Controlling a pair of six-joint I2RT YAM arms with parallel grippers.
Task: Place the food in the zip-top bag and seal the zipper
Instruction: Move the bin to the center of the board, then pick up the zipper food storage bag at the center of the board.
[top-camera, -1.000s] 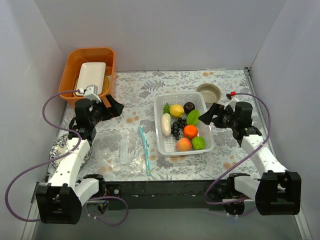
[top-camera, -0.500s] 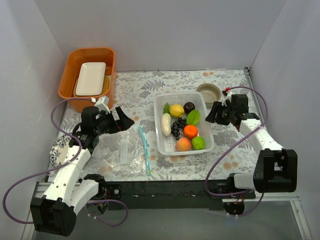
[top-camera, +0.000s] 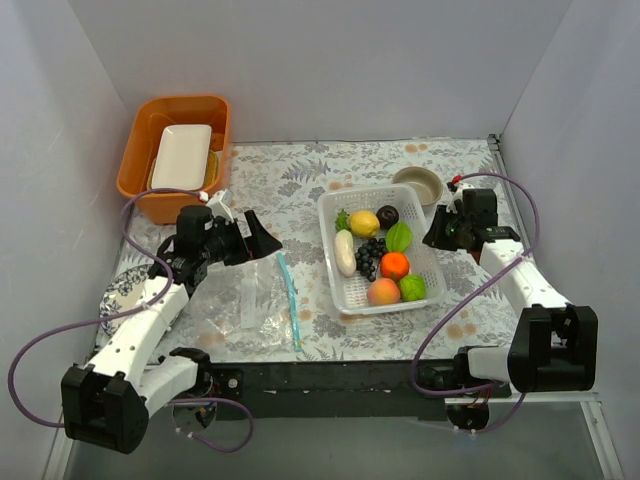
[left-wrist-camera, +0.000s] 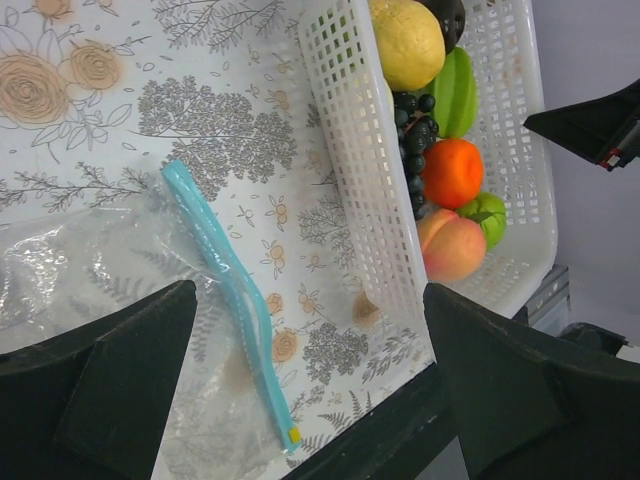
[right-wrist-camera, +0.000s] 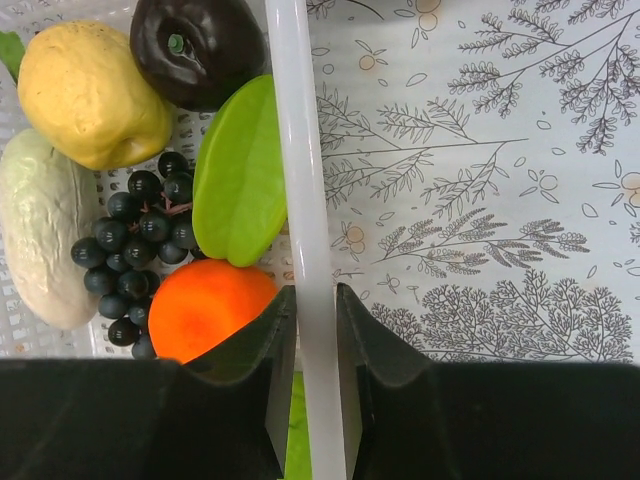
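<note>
While my right gripper (right-wrist-camera: 312, 300) is clamped on the right rim of the basket (left-wrist-camera: 360, 170), one finger inside and one outside, my left gripper (left-wrist-camera: 308, 295) hangs with its fingers wide apart over the zipper (left-wrist-camera: 240, 300). All the food I can see sits in the basket: lemon (right-wrist-camera: 90, 95), plum (right-wrist-camera: 200, 45), grapes (right-wrist-camera: 140, 235), orange (right-wrist-camera: 205, 310), peach (left-wrist-camera: 452, 247), a white oblong (right-wrist-camera: 40, 240) and green pieces (right-wrist-camera: 240, 170). The bag (top-camera: 240, 300) lies flat on the table (top-camera: 300, 180) left of the basket, its zipper along the right edge, near the basket's left wall but apart from it.
</note>
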